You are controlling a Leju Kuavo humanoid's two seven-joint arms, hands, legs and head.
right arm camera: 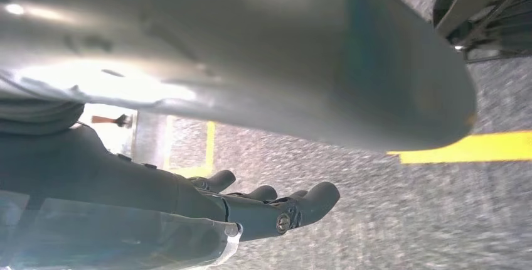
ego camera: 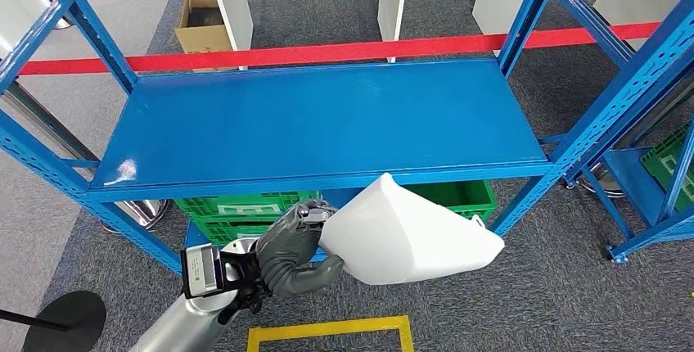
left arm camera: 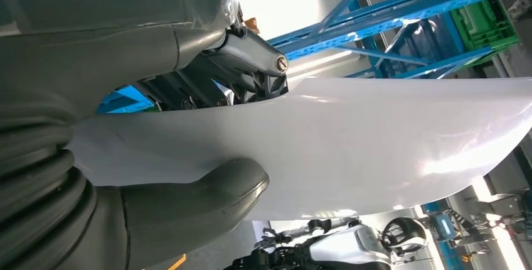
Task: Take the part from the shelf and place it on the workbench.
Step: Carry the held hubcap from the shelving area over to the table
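My left arm reaches up from below, bent at the wrist, and my left hand (ego camera: 296, 252) grasps the white part (ego camera: 409, 231) at its near end: thumb (left arm camera: 188, 210) pressed against one face, darker fingers (left arm camera: 251, 63) clamped over the opposite side. The part hangs in the air just in front of the blue shelf (ego camera: 319, 123), below the level of its front edge and above the grey carpet, with green crates (ego camera: 237, 209) behind it. Its long axis runs roughly level, away from my hand toward my right, its pointed ridge tipped up toward the shelf. My right hand (right arm camera: 251, 210) holds nothing, fingers loosely extended above the carpet, near a yellow floor line (right arm camera: 470, 147).
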